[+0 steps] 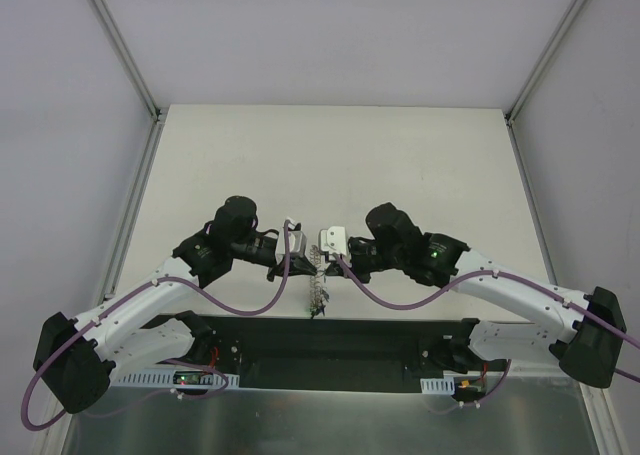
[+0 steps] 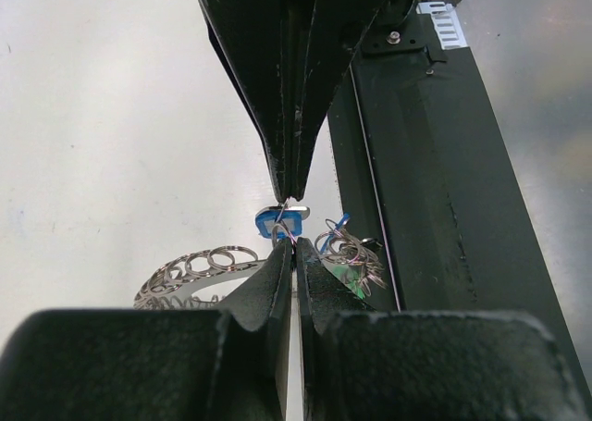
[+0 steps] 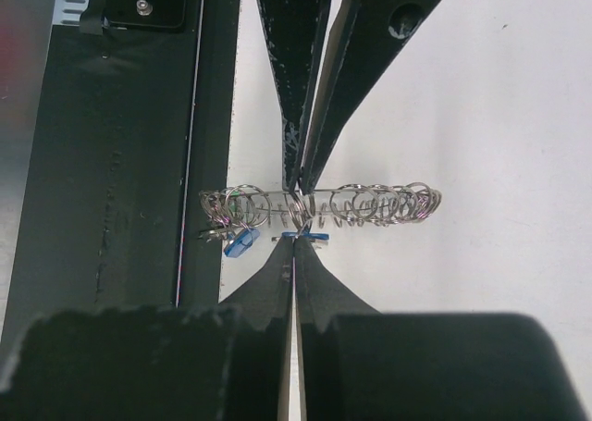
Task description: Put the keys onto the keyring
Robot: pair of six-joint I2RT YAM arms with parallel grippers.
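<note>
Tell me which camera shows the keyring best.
Right wrist: the keyring stretches across the frame, its coiled loops sharp. Left wrist shows only some loops, the middle hidden; top external shows it tiny, indistinct.

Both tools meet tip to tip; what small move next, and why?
Probably ease the right tool and its blue key into the keyring: the left tool seems shut on that ring, with the key right against it, not visibly threaded.

- Pale matte tabletop (image 1: 400, 165), walled by grey panels.
- Black base plate (image 1: 330, 340) flat along the near edge.
- Coiled silvery keyring (image 3: 370, 204) just beside that plate; contact with the surface unclear.
</note>
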